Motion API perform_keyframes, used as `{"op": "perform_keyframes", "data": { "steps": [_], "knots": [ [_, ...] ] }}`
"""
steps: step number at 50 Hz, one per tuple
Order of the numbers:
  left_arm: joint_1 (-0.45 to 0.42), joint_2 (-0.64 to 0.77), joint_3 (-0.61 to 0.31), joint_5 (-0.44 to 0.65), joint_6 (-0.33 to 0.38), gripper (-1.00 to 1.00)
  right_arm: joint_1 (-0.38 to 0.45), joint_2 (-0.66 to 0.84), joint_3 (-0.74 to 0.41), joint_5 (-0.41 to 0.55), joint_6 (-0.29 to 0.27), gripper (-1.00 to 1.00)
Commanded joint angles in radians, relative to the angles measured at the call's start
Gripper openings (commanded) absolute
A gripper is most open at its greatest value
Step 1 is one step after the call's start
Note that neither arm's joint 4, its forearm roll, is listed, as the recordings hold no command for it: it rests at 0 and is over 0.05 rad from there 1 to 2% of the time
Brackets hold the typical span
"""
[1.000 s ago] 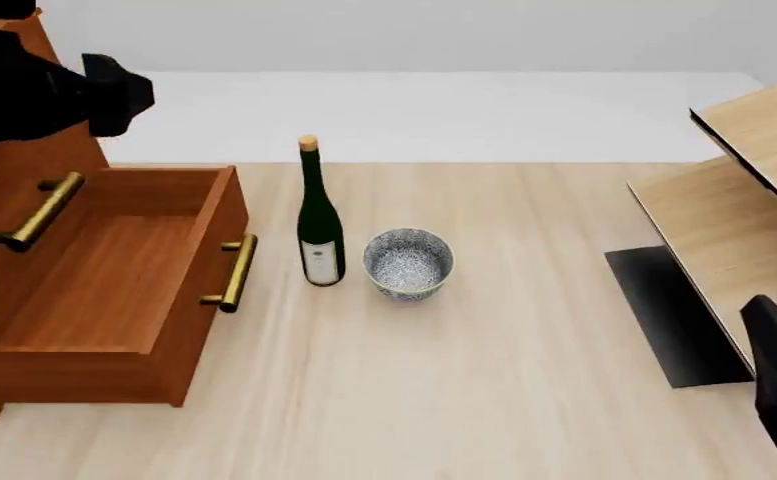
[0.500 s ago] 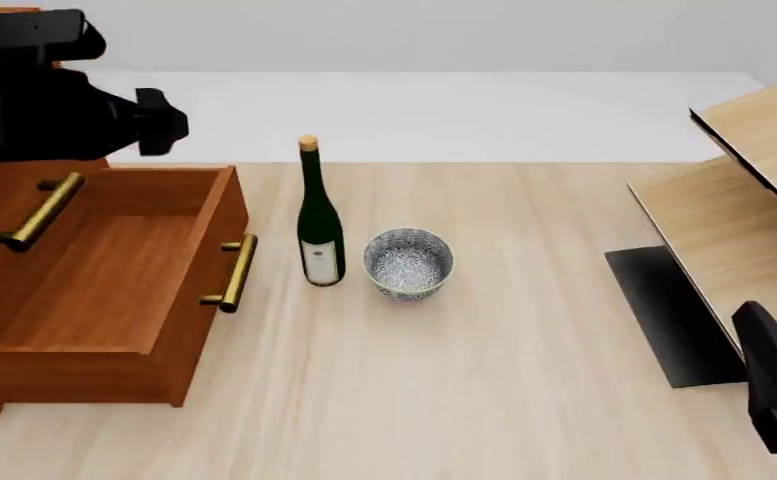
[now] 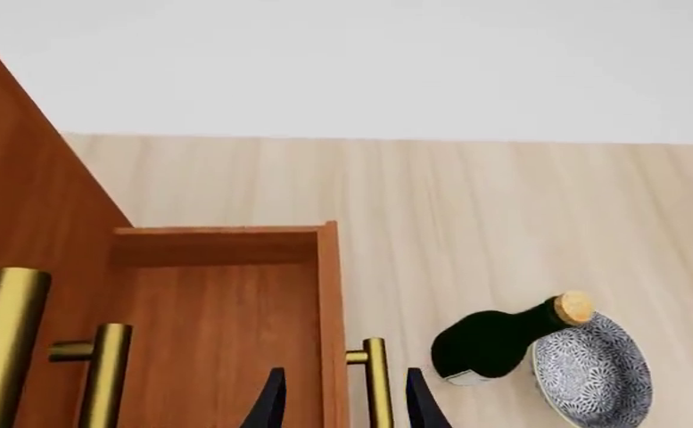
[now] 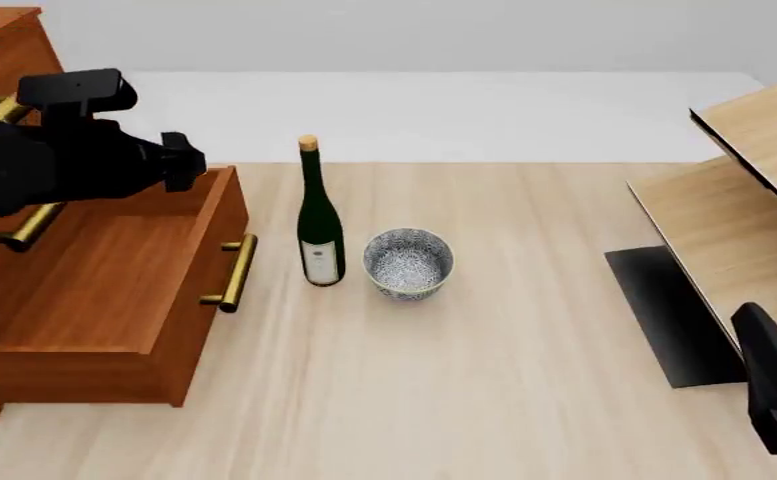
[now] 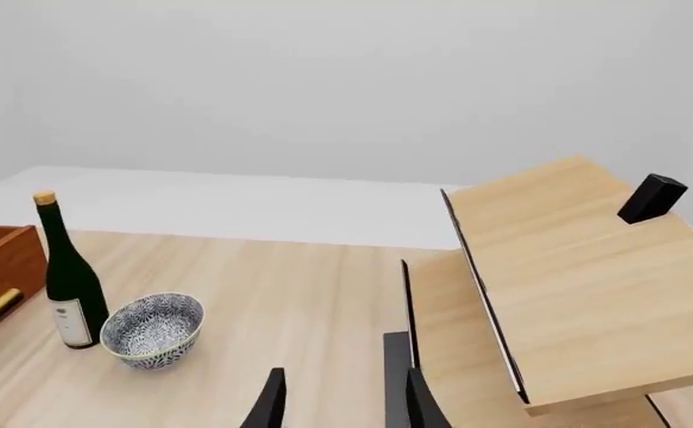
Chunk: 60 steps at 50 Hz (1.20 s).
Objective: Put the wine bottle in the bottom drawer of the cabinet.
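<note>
So with the drawer (image 4: 108, 270) open, the left gripper (image 3: 340, 401), jaws apart, should swing toward three o'clock and clamp the bottle (image 4: 316, 225) mid-body.

Wine bottle (image 4: 316, 222): glossy dark green glass, white paper label, tan cork. Bottom drawer (image 4: 108, 290) was smooth reddish-brown wood with brass handle (image 4: 235, 272). Bowl (image 4: 408, 263) looked speckled glazed ceramic; table (image 4: 495, 360) pale matt wood.
</note>
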Motion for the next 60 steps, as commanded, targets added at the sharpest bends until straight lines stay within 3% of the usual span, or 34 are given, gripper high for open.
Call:
{"op": "perform_keyframes", "data": {
  "steps": [1,60],
  "knots": [
    [-0.002,0.052,0.022,-0.058,-0.012,1.00,0.000,0.000,-0.003,0.006,-0.002,1.00],
    [-0.039,0.284,0.105,-0.313,-0.074,1.00,-0.015,-0.001,-0.025,0.048,-0.014,1.00]
  ]
}}
